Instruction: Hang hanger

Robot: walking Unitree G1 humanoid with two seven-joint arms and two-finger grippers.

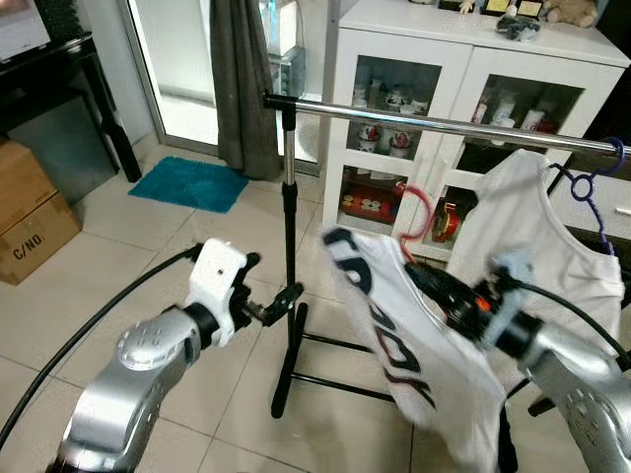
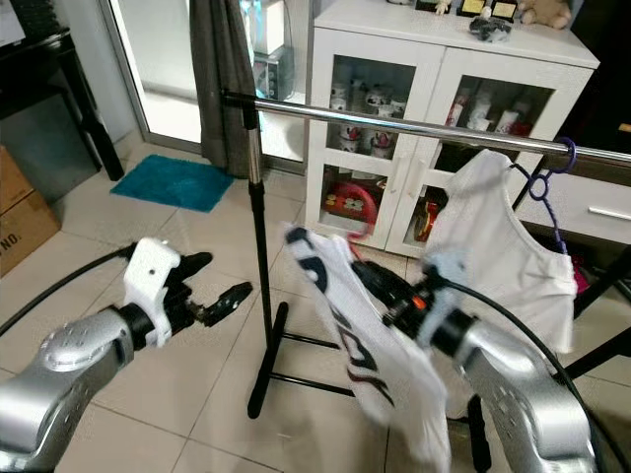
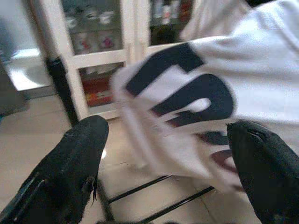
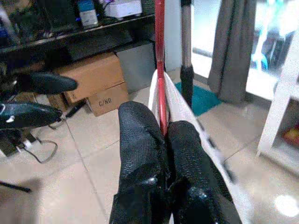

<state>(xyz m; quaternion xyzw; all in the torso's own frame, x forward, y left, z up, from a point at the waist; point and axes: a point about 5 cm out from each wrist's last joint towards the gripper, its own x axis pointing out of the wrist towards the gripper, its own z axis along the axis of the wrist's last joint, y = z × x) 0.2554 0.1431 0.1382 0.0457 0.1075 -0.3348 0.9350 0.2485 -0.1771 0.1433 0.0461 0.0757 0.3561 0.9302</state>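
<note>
So the thin red plastic hanger, draped with a white T-shirt with dark lettering, is pinched tight between the fingers of the right gripper just below the long chrome clothes rail, while the left gripper is held spread apart beside it.
</note>
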